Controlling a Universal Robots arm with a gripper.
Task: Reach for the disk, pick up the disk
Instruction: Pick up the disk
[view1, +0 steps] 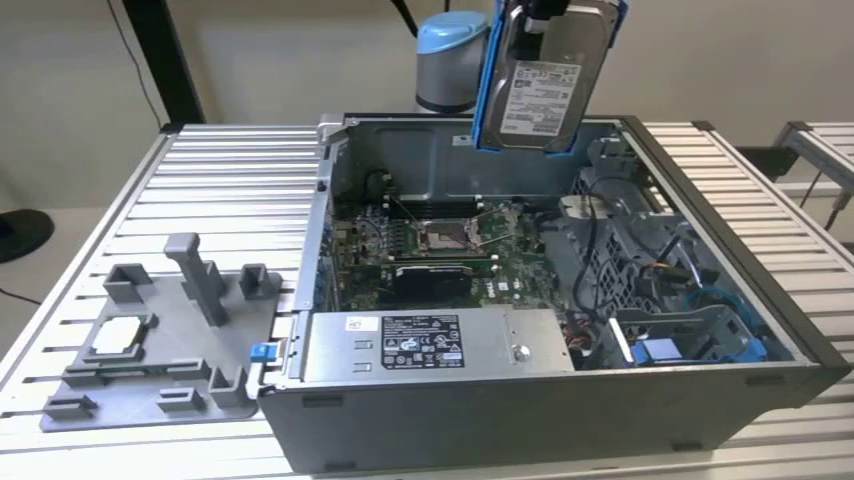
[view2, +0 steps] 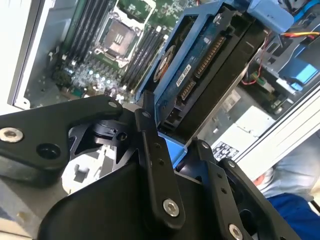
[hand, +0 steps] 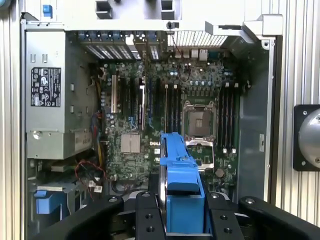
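The disk (view1: 547, 85) hangs upright in the air above the back of the open computer case (view1: 747, 330), its white label facing the exterior view and blue rails down both long sides. My gripper (view1: 545, 16) holds it from above at its upper end. In the second wrist view the disk (view2: 200, 75) shows edge-on with its connector side visible, clamped between the black fingers (view2: 150, 145) of the gripper (view2: 175, 150). In the first wrist view the disk's blue rail (hand: 182, 190) sits between the fingers (hand: 146, 217) of the gripper (hand: 182, 222), above the motherboard.
Below lie the motherboard (hand: 150, 115) with its empty processor socket (hand: 199, 121), a grey power supply (view1: 427, 345) at the case front and blue drive bays (view1: 694, 345) at the exterior view's right. A grey fixture (view1: 147, 340) stands on the slatted table (view1: 227, 180).
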